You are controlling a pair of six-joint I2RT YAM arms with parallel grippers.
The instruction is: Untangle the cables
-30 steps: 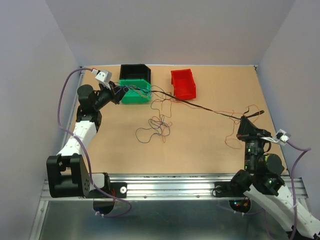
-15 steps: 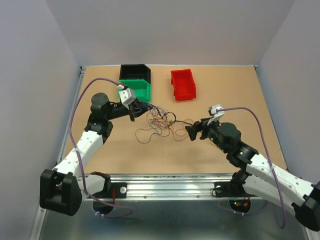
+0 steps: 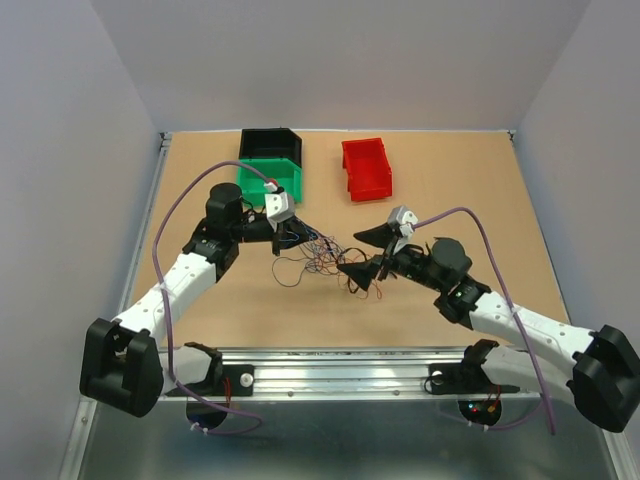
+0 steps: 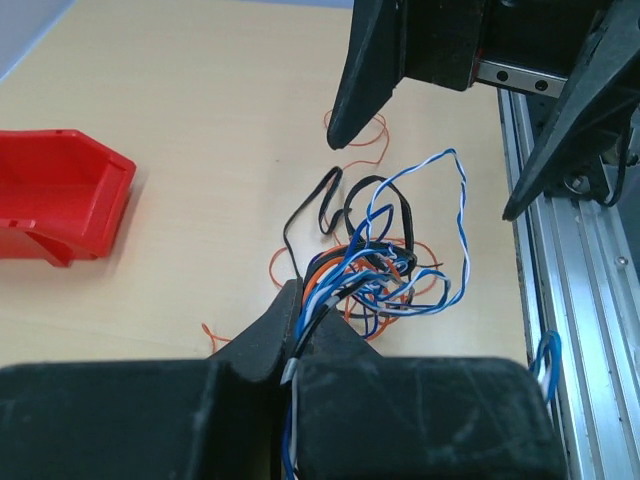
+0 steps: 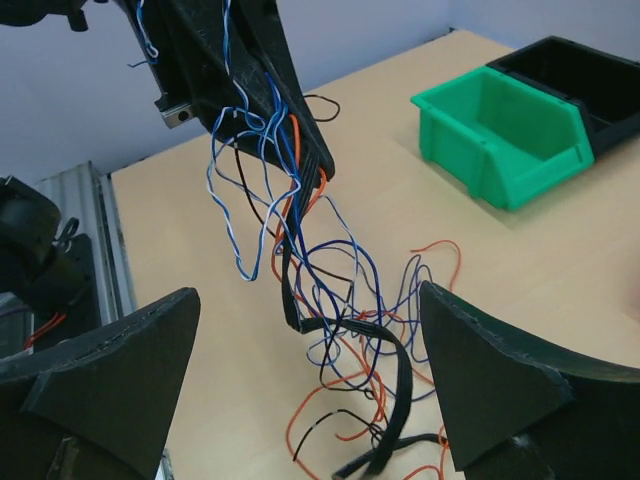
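The left end effector (image 4: 298, 332) is pressed together on the cables (image 4: 385, 283), pinching a handful of blue, white, orange and black strands at its tips. From that pinch the wires hang in loose loops and run down into a tangled clump on the desk (image 3: 450, 190), near its middle. A broader, flat black strand curls through the lower part of the clump.

The right end effector (image 3: 362, 252) is spread wide, its two fingers standing apart on either side of the tangle's right edge. In its own wrist view the hanging strands fall between the two fingers; whether either finger touches a wire cannot be told.

The green bin (image 5: 500, 150) sits at the far side of the desk behind the left end effector, with the black bin (image 5: 580, 80) touching its far side. The red bin (image 4: 60, 190) stands to their right, well apart from the tangle. The green and red bins show only their own plain insides; the black bin's interior is too dark to judge.
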